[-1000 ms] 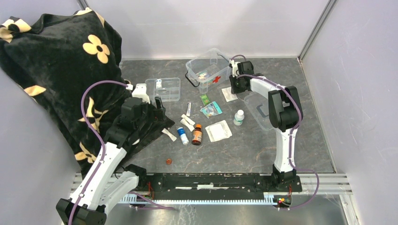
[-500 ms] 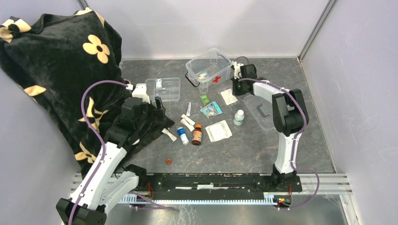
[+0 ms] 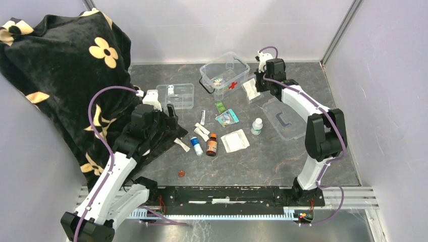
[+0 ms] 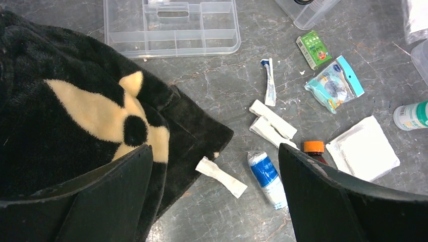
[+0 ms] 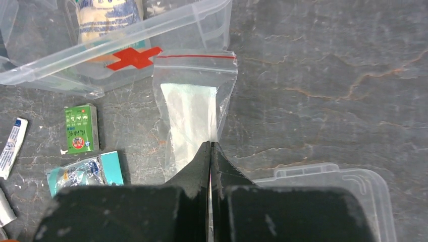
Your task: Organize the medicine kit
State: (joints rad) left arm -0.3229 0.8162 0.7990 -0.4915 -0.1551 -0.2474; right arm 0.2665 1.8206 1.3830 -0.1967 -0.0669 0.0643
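Note:
The medicine kit (image 3: 224,73), a clear box with a red cross, stands open at the back; its wall (image 5: 151,30) shows in the right wrist view, with a bandage roll inside. My right gripper (image 5: 210,143) is shut on the right edge of a clear zip bag (image 5: 194,108) holding white gauze. That bag (image 3: 251,91) hangs just right of the kit, under the right gripper (image 3: 258,83). My left gripper (image 4: 214,150) is open over the blanket's edge and a white strip packet (image 4: 221,176), holding nothing; the top view shows this gripper (image 3: 169,113) left of the scattered items.
A divided clear tray (image 3: 176,96) lies left of the kit and a flat clear lid (image 3: 282,118) to the right. A green box (image 3: 220,106), teal packet (image 3: 227,117), white bottle (image 3: 257,126), gauze pad (image 3: 235,140), brown bottle (image 3: 211,144) and blue roll (image 3: 197,146) lie mid-table. A black flowered blanket (image 3: 60,65) covers the left.
My right gripper closed on the zip bag that lay flat on the table right of the kit and raised it toward the back. The left arm has not moved.

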